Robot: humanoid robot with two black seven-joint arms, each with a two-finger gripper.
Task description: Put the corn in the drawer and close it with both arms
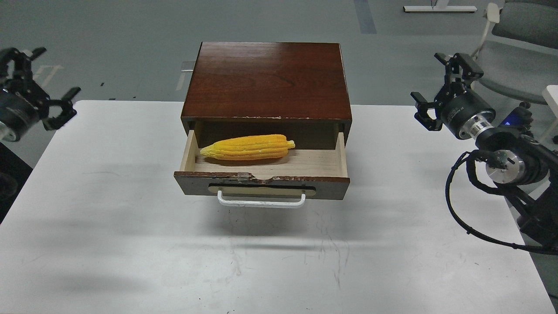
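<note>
The yellow corn (248, 147) lies on its side inside the open drawer (262, 184), tapered end to the left, near the drawer's back. The drawer is pulled out of the dark brown cabinet (268, 78); its white bar handle (260, 201) faces me. My left gripper (45, 72) is open and empty, far left of the cabinet, above the table's back left corner. My right gripper (436, 83) is open and empty, well to the right of the cabinet, above the table's back right edge.
The white table (130, 244) carries the cabinet at its back middle. A grey office chair (518, 30) stands behind the right arm. Black cables (462, 213) hang from the right arm over the table's right edge.
</note>
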